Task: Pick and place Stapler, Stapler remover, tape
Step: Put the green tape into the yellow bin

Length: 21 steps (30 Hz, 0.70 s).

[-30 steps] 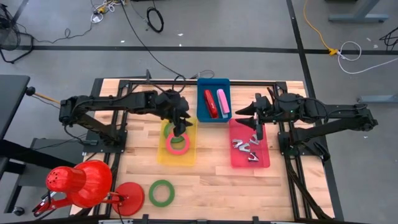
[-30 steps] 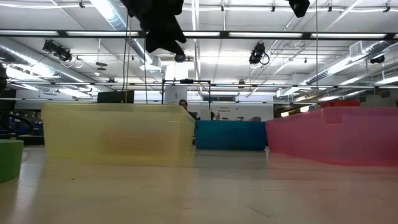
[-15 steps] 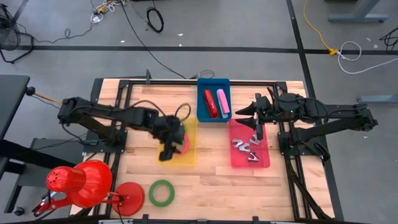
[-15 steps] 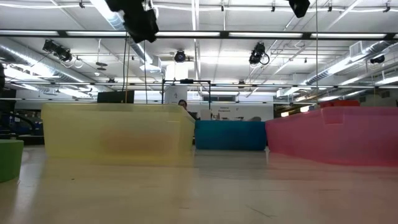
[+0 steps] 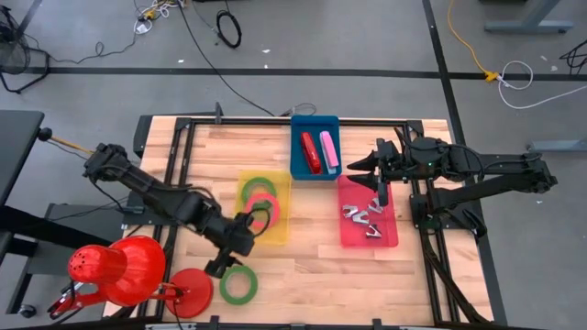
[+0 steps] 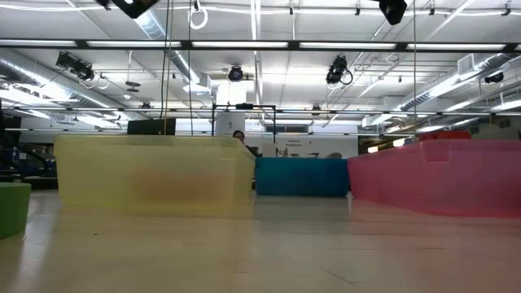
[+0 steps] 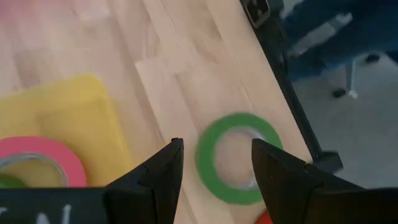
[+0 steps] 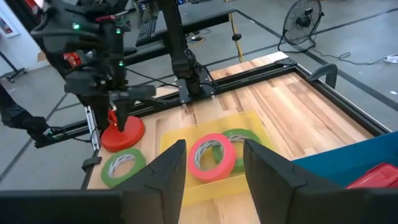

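Note:
A green tape roll (image 5: 238, 284) lies flat on the wooden table near its front edge; it also shows in the left wrist view (image 7: 238, 158). My left gripper (image 5: 220, 267) hovers open just above and beside it, empty. A pink tape roll (image 5: 263, 208) and another green roll (image 5: 252, 192) lie in the yellow bin (image 5: 278, 231). Red and pink staplers (image 5: 316, 152) lie in the blue bin (image 5: 298, 170). Several staple removers (image 5: 359, 218) lie in the pink bin (image 5: 390, 240). My right gripper (image 5: 379, 196) hangs open and empty over the pink bin.
A red cone-shaped object (image 5: 119, 269) and a red disc (image 5: 191, 293) sit at the table's near left corner, close to the green roll. Black frame rails (image 5: 174, 174) run along the table's edges. Bare wood lies between the bins and the near edge.
My left gripper has left the yellow bin and gone toward the table's near edge and a little left, ending over the green roll on the table. The pink roll has stayed in the yellow bin.

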Available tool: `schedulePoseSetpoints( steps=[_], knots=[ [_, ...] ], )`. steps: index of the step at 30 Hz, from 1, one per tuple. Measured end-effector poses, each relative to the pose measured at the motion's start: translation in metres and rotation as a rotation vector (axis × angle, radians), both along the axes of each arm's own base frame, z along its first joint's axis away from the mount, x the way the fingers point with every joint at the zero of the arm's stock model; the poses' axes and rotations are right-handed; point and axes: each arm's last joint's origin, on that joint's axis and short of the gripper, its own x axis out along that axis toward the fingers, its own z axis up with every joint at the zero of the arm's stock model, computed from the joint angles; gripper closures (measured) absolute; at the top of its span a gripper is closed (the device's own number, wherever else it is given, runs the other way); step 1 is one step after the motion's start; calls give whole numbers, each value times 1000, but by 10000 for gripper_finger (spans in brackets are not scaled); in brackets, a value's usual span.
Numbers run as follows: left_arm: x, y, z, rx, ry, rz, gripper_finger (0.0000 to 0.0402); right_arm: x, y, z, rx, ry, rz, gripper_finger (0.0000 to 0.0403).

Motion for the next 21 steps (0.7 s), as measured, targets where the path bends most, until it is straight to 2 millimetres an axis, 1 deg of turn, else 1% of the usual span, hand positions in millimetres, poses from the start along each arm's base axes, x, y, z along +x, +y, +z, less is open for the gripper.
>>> schedulePoseSetpoints(
  steps=[5, 11, 18, 21],
  knots=[
    [-6, -13, -8, 19, 63, -22, 209, 0, 0, 0, -2, 0, -6, 241],
    [2, -24, -28, 64, 118, -19, 209, 0, -2, 0, -18, 0, -51, 241],
    [13, -32, -52, 103, 194, 14, 209, 0, -2, 0, -17, 0, -56, 241],
    [15, -36, -59, 103, 227, 26, 199, 0, -2, 0, -16, 0, -56, 241]
  ],
)
